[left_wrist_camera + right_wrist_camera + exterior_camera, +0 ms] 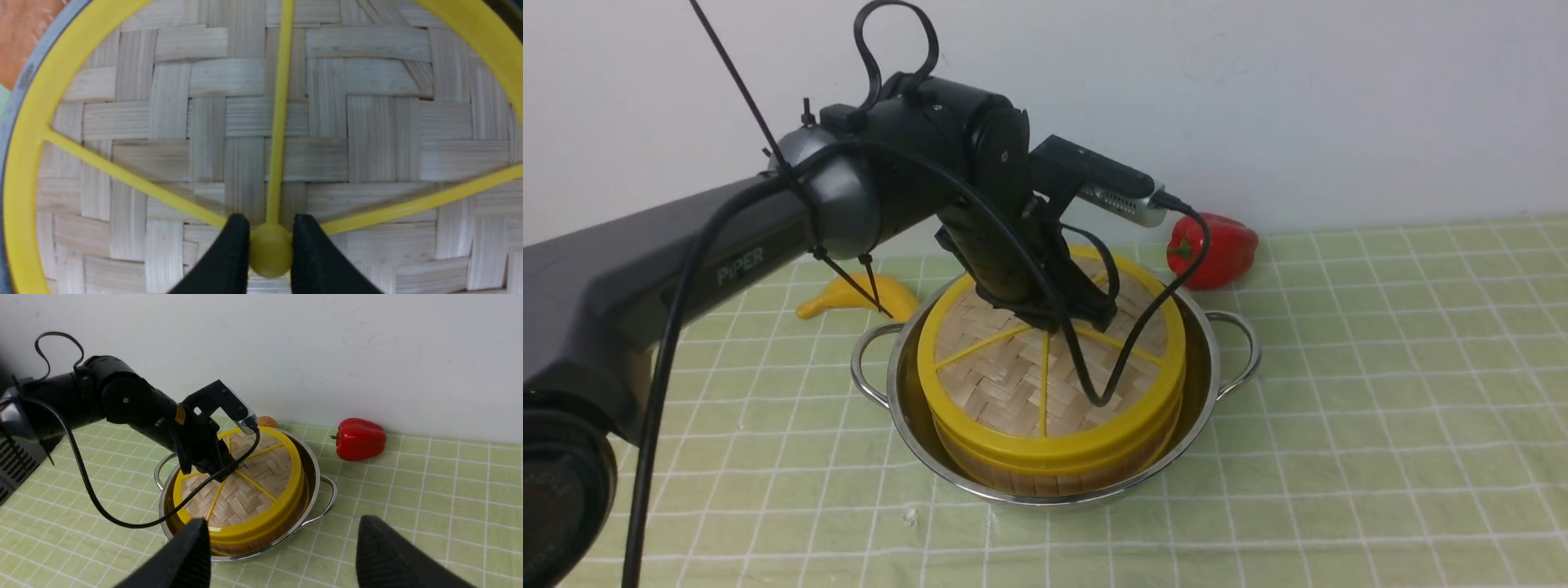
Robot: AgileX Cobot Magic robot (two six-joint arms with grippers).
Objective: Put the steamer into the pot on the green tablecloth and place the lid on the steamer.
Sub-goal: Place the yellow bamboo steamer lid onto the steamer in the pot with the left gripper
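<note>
Your left gripper (271, 223) jaws clench lid (1013, 384) hub; lid seated on steamer (1054, 478), slim gap to pot (1205, 384) wall. Right gripper (282, 526) jaws agape.

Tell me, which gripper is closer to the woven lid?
Left. The left gripper clamps the centre knob of the lid. The right gripper hangs open, back from the pot, touching nothing.

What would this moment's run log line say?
lid on steamer in pot | left gripper shut on lid centre | right gripper open, empty
</note>
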